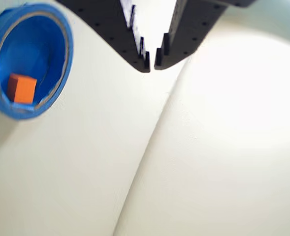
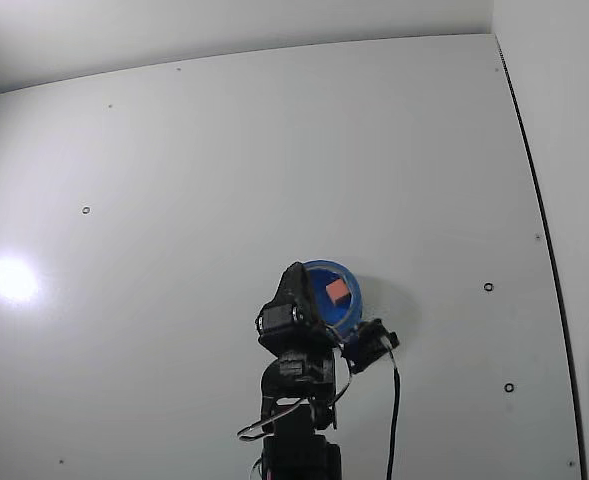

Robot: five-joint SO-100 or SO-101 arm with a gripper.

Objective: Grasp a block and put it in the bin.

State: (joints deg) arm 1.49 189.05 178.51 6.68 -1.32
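The block (image 1: pixel 21 88), a small orange-red cube, lies inside the round blue bin (image 1: pixel 61 29) at the upper left of the wrist view. My gripper (image 1: pixel 152 63) hangs at the top centre, to the right of the bin and apart from it. Its black toothed fingertips almost touch and hold nothing. In the fixed view the block (image 2: pixel 337 291) sits in the bin (image 2: pixel 352 305), which the arm (image 2: pixel 294 330) partly covers from the lower left.
White tabletop (image 1: pixel 209 147) spreads below and to the left of the gripper. In the fixed view a black cable (image 2: pixel 393 420) hangs beside the arm's base, and a dark edge line (image 2: pixel 539 230) runs down the table's right side.
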